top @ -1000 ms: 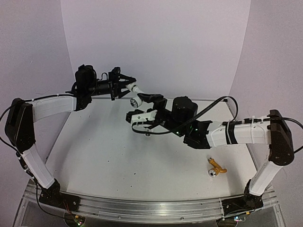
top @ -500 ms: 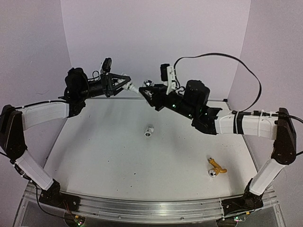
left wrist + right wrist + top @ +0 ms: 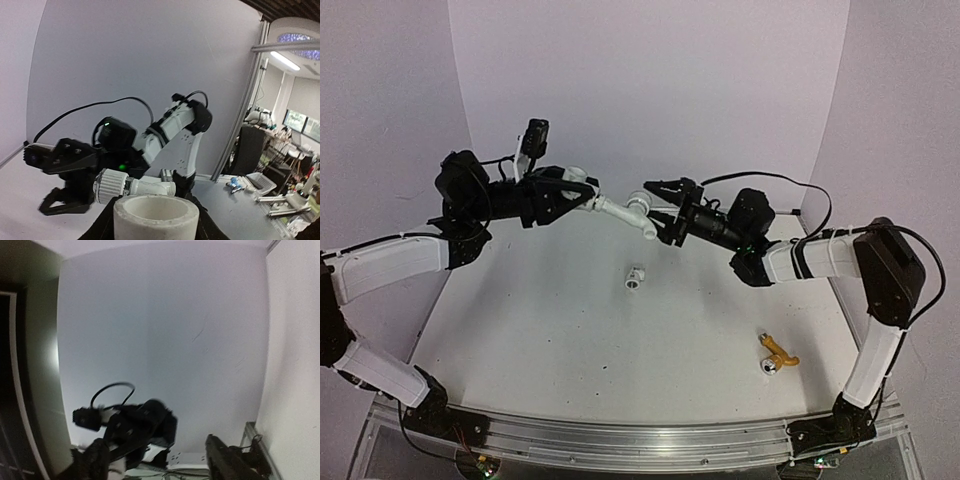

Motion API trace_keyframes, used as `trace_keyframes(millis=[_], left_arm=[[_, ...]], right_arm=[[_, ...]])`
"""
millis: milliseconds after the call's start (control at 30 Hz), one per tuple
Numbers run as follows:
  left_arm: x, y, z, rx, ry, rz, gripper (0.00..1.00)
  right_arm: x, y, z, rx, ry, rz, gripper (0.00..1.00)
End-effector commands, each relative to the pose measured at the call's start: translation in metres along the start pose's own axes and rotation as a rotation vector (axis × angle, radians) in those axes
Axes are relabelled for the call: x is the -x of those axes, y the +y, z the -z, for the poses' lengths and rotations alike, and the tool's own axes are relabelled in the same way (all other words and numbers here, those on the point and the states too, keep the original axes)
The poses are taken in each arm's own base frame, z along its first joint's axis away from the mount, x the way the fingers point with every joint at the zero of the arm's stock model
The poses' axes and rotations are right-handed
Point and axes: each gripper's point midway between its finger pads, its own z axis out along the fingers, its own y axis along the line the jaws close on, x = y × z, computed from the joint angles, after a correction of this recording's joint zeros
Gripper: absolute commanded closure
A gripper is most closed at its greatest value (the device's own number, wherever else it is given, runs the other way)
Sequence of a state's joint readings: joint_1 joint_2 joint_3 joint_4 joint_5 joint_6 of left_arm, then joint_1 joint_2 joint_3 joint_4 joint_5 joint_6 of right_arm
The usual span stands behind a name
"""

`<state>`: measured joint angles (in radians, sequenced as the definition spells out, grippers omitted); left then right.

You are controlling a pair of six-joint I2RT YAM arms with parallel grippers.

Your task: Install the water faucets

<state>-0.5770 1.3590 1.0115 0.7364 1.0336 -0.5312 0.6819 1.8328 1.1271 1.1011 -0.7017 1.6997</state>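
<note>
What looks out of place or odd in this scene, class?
The yellow-gold faucet lies loose near the right edge of the table, not installed. A white fitting sits alone mid-table. Nothing looks spilled or broken.

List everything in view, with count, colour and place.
white faucet: one, white, in the air, sticking out of the held pipe fitting towards the right arm.
yellow-gold faucet: one, yellow-gold with a silvery end, lying on the table, near right.
held pipe fitting: one, white, in the left end effector.
loose pipe fitting: one, white, mid-table.
table: one, white, under both arms.
left end effector: one, black, raised at far left, shut on the held pipe fitting.
right end effector: one, black, open, at the white faucet's tip.
</note>
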Motion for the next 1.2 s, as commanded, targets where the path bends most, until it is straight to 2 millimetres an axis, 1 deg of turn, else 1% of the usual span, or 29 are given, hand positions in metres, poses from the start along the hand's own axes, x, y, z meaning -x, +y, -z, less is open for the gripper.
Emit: trace_keyframes(millis=[0, 33, 67, 100, 133, 167, 200, 233, 267, 333, 400, 433, 467, 500, 533, 600, 633, 700, 767, 833, 867, 900, 967, 1000, 1033, 1067, 1100, 1133, 1167], left_arm=[[0.070, -0.013, 0.013, 0.072, -0.197, 0.075, 1.00], [0.075, 0.005, 0.018, 0.123, -0.210, 0.183, 1.00], [0.078, 0.016, 0.021, 0.148, -0.211, 0.235, 1.00], [0.076, 0.032, 0.022, 0.178, -0.203, 0.349, 1.00], [0.075, 0.047, 0.027, 0.216, -0.202, 0.433, 1.00], [0.070, 0.065, 0.030, 0.253, -0.195, 0.542, 1.00], [0.064, 0.075, 0.032, 0.272, -0.191, 0.619, 1.00], [0.058, 0.085, 0.033, 0.281, -0.189, 0.686, 1.00], [0.052, 0.091, 0.033, 0.278, -0.180, 0.741, 1.00], [0.048, 0.096, 0.030, 0.267, -0.164, 0.780, 1.00], [0.044, 0.100, 0.029, 0.264, -0.156, 0.811, 1.00], [0.042, 0.101, 0.029, 0.267, -0.155, 0.816, 1.00], [0.042, 0.102, 0.029, 0.269, -0.157, 0.814, 1.00], [0.041, 0.103, 0.029, 0.275, -0.161, 0.811, 1.00], [0.040, 0.105, 0.030, 0.282, -0.166, 0.813, 1.00], [0.037, 0.107, 0.031, 0.291, -0.172, 0.826, 1.00], [0.034, 0.108, 0.029, 0.290, -0.169, 0.833, 1.00], [0.029, 0.109, 0.026, 0.290, -0.163, 0.848, 1.00], [0.025, 0.110, 0.021, 0.286, -0.156, 0.859, 1.00], [0.021, 0.111, 0.017, 0.280, -0.148, 0.866, 1.00], [0.020, 0.111, 0.014, 0.275, -0.142, 0.860, 1.00], [0.021, 0.111, 0.013, 0.271, -0.140, 0.848, 1.00], [0.024, 0.106, 0.008, 0.253, -0.133, 0.769, 1.00], [0.029, 0.098, 0.006, 0.236, -0.126, 0.673, 1.00], [0.034, 0.091, 0.005, 0.216, -0.125, 0.589, 1.00], [0.035, 0.078, 0.003, 0.186, -0.106, 0.476, 1.00], [0.034, 0.063, 0.001, 0.148, -0.075, 0.324, 1.00], [0.030, 0.048, 0.001, 0.113, -0.043, 0.162, 1.00], [0.023, 0.032, 0.002, 0.073, -0.010, -0.004, 1.00]], right_arm=[[0.056, 0.010, 0.045, -0.008, -0.176, 0.219, 0.24], [0.056, 0.019, 0.053, -0.014, -0.187, 0.364, 0.18], [0.053, 0.027, 0.058, -0.022, -0.186, 0.503, 0.15], [0.049, 0.033, 0.060, -0.055, -0.172, 0.653, 0.13], [0.042, 0.035, 0.057, -0.119, -0.134, 0.863, 0.11], [0.037, 0.033, 0.052, -0.233, -0.094, 1.010, 0.09], [0.025, 0.032, 0.046, -0.303, -0.033, 1.189, 0.08], [0.021, 0.026, 0.046, -0.392, 0.006, 1.363, 0.07], [0.008, 0.027, 0.038, -0.451, 0.056, 1.618, 0.03], [-0.006, 0.024, 0.033, -0.480, 0.113, 1.804, 0.02], [-0.011, 0.032, 0.027, -0.443, 0.132, 1.877, 0.02], [-0.012, 0.036, 0.023, -0.424, 0.132, 1.882, 0.02], [-0.013, 0.035, 0.019, -0.404, 0.142, 1.866, 0.02], [-0.017, 0.043, 0.010, -0.346, 0.141, 1.838, 0.02], [-0.020, 0.045, 0.004, -0.307, 0.150, 1.809, 0.02], [-0.019, 0.047, -0.007, -0.257, 0.126, 1.733, 0.02], [-0.016, 0.048, -0.015, -0.227, 0.095, 1.675, 0.04], [-0.011, 0.044, -0.022, -0.211, 0.074, 1.611, 0.07], [-0.008, 0.047, -0.029, -0.188, 0.048, 1.566, 0.14], [-0.005, 0.046, -0.035, -0.171, 0.035, 1.499, 0.24], [-0.002, 0.045, -0.038, -0.168, 0.022, 1.460, 0.33], [0.002, 0.045, -0.039, -0.177, -0.003, 1.405, 0.44], [0.016, 0.042, -0.039, -0.213, -0.076, 1.242, 0.70], [0.022, 0.042, -0.036, -0.213, -0.114, 1.072, 0.89], [0.028, 0.042, -0.034, -0.214, -0.135, 0.973, 0.99], [0.032, 0.040, -0.031, -0.201, -0.147, 0.788, 1.00], [0.034, 0.040, -0.029, -0.177, -0.139, 0.620, 1.00], [0.032, 0.042, -0.029, -0.140, -0.108, 0.472, 1.00], [0.029, 0.048, -0.031, -0.087, -0.077, 0.339, 1.00]])
